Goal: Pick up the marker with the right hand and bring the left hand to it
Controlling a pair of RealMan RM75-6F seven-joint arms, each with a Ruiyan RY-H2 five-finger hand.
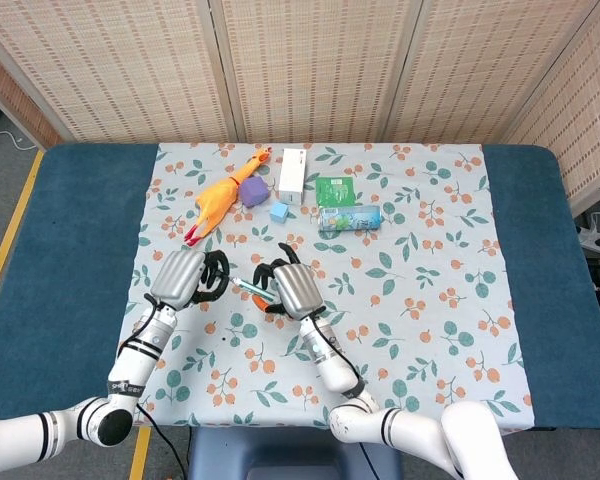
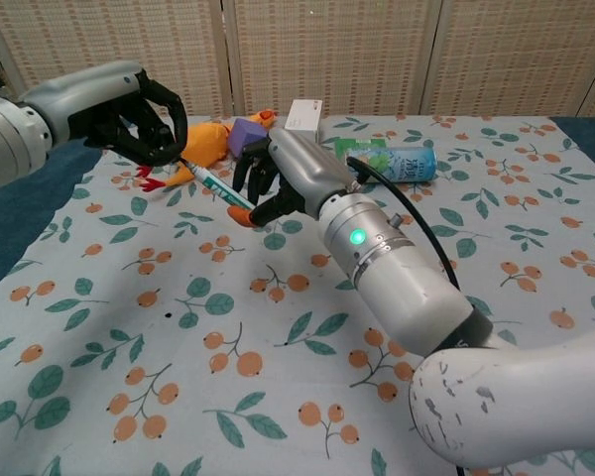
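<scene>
Between the two hands, clear of the worktop (image 2: 535,248), the marker (image 2: 212,184) is held by the right hand (image 2: 283,178) at one end. Its long axis is directed up-left toward the left hand (image 2: 139,114), whose fingers are curled just beyond the far tip; actual contact cannot be confirmed.

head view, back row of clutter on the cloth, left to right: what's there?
rubber chicken → purple block → small blue cube → white box → green packet → can lying on its side
</scene>
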